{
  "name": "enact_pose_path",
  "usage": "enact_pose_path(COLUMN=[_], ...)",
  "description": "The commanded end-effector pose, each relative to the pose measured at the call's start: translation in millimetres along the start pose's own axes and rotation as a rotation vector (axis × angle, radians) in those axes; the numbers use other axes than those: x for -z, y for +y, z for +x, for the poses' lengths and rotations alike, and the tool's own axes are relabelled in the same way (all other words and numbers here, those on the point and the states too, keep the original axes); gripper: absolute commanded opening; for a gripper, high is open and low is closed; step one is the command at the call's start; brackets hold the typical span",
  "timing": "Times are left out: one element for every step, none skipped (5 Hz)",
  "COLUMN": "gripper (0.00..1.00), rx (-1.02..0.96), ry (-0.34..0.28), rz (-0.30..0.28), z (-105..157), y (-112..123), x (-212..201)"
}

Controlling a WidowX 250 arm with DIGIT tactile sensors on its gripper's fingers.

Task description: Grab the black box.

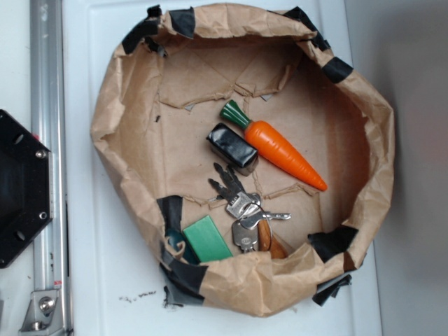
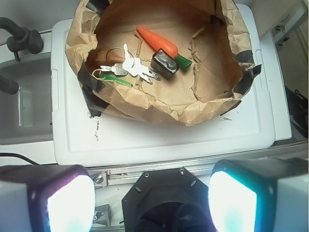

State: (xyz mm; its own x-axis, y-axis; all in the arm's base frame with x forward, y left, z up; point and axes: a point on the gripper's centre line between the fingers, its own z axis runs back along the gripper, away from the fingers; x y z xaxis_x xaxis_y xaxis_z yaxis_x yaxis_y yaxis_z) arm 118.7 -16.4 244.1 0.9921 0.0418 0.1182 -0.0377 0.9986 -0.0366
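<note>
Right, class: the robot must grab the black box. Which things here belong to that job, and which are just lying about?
Job: black box; gripper, open, far above the box.

Lying about: carrot, keys, green block, all in the paper bowl; black plate outside it.

a white plastic lid (image 1: 105, 280) lies beside a metal rail (image 1: 49, 140), with a grey wall (image 1: 413, 140) alongside.
</note>
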Motion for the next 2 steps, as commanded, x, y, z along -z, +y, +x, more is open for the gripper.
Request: enact_pose_path(gripper=[1.0, 1.0], rx=[0.0, 0.174], ry=[0.0, -0.058], rz=[0.0, 0.026], z=[0.0, 50.9], y=[0.0, 15.3], x=[0.0, 0.3])
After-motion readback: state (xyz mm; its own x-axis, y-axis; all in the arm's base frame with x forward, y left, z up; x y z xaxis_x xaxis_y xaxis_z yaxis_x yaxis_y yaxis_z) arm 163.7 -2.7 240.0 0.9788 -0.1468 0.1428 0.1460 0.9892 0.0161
